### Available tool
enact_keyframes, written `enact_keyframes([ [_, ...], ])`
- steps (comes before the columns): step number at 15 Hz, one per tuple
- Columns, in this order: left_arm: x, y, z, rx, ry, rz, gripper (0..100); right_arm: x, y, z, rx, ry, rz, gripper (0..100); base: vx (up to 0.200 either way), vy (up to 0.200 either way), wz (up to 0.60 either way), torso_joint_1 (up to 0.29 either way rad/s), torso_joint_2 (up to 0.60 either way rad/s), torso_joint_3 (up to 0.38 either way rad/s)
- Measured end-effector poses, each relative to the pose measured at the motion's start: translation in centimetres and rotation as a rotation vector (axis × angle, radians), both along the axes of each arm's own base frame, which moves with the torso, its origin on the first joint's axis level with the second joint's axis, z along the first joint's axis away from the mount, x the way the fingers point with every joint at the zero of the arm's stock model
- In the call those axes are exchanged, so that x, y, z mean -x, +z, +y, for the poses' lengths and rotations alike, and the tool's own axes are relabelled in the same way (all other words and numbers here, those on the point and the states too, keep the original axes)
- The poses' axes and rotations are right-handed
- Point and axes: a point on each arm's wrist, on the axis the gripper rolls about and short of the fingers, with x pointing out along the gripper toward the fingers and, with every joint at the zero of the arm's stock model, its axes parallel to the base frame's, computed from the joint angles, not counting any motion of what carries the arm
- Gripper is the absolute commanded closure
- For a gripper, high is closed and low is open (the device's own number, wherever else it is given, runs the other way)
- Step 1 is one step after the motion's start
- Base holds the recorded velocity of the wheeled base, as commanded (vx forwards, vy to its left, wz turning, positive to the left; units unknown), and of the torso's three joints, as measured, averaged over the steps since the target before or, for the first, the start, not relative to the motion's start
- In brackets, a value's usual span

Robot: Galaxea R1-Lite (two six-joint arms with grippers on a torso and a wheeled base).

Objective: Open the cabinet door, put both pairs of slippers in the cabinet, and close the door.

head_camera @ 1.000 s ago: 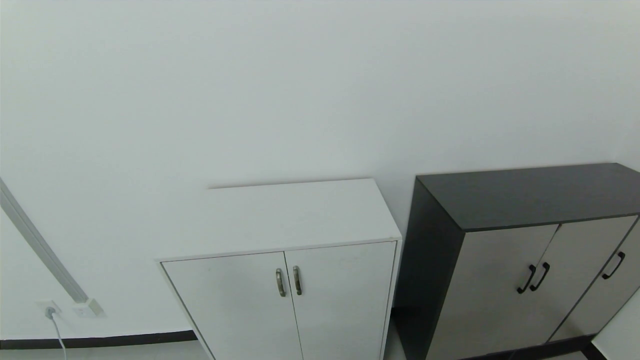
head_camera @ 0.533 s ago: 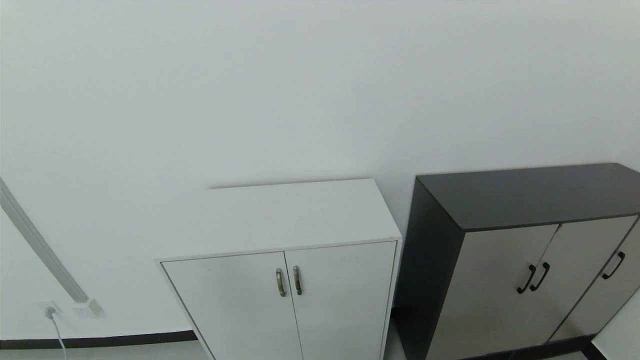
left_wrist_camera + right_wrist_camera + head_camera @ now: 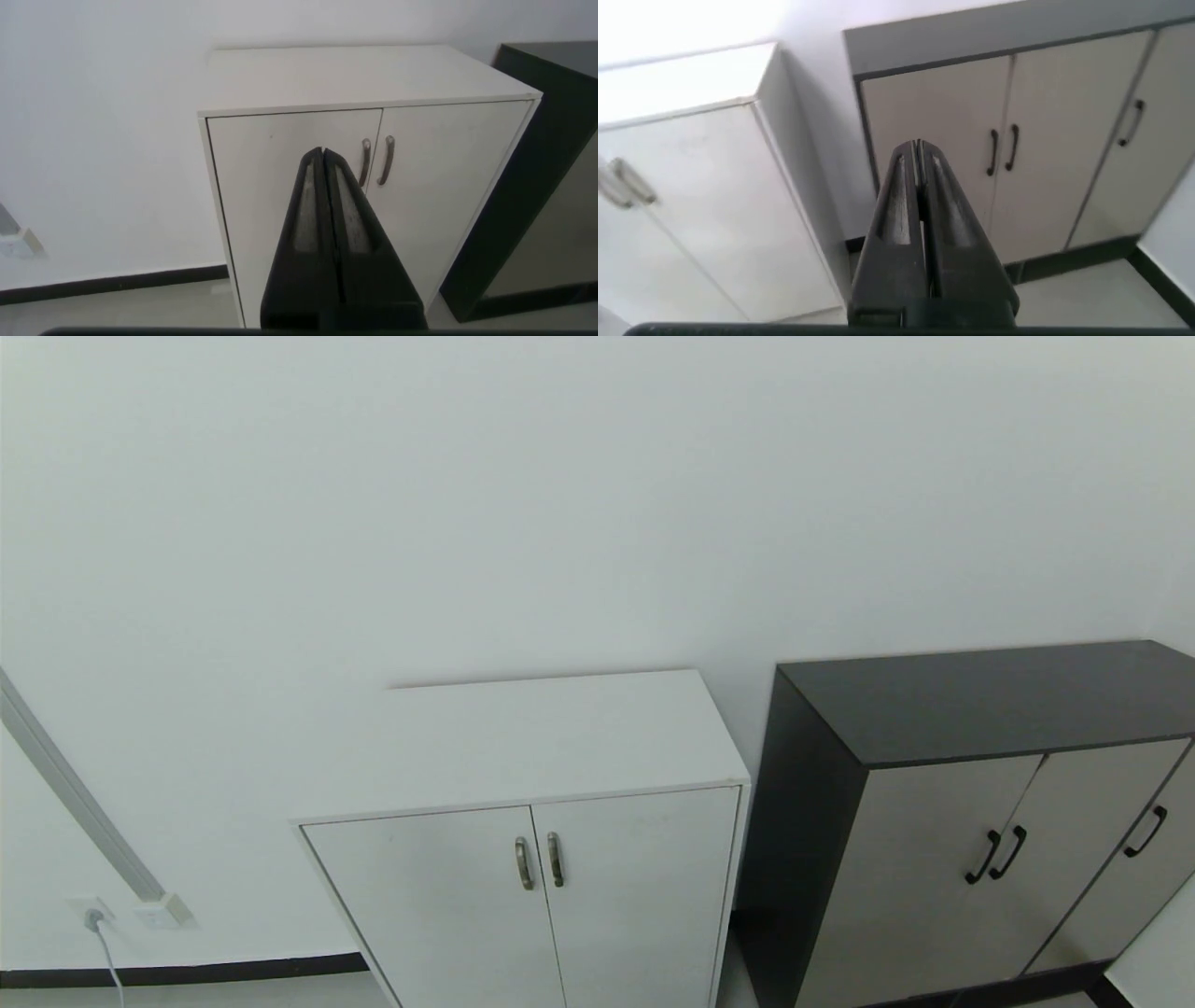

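Observation:
A white cabinet (image 3: 560, 756) stands against the wall with both doors closed; two metal handles (image 3: 539, 861) sit side by side at the doors' meeting edge. In the left wrist view my left gripper (image 3: 322, 151) is shut with nothing in it, held in front of the white cabinet (image 3: 374, 84), near the handles (image 3: 377, 161) of the doors. In the right wrist view my right gripper (image 3: 918, 145) is shut and empty, facing the left door of a dark cabinet (image 3: 1018, 37).
A black-topped cabinet (image 3: 990, 700) with grey doors and black handles (image 3: 995, 855) stands right of the white one. A wall socket with a cable (image 3: 93, 919) and a slanted conduit (image 3: 65, 784) are at the lower left. A dark skirting strip (image 3: 187, 973) runs along the wall.

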Motion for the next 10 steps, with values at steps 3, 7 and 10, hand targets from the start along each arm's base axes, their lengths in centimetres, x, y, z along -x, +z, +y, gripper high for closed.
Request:
enact_keyframes([
  [3, 0.0, 0.01, 0.0, -0.004, -0.001, -0.001, 100, 0.03, 0.02, -0.05, -0.01, -0.021, -0.007, 100, 0.0, 0.0, 0.0, 0.0, 0.0, 0.0],
  [7, 0.0, 0.01, 0.0, -0.004, -0.001, -0.001, 100, 0.04, 0.01, -0.04, 0.001, -0.018, -0.007, 100, 0.0, 0.0, 0.0, 0.0, 0.0, 0.0],
  [10, 0.0, 0.01, 0.0, -0.004, -0.002, -0.001, 100, 0.04, 0.0, -0.03, 0.01, -0.015, -0.005, 100, 0.0, 0.0, 0.0, 0.0, 0.0, 0.0],
])
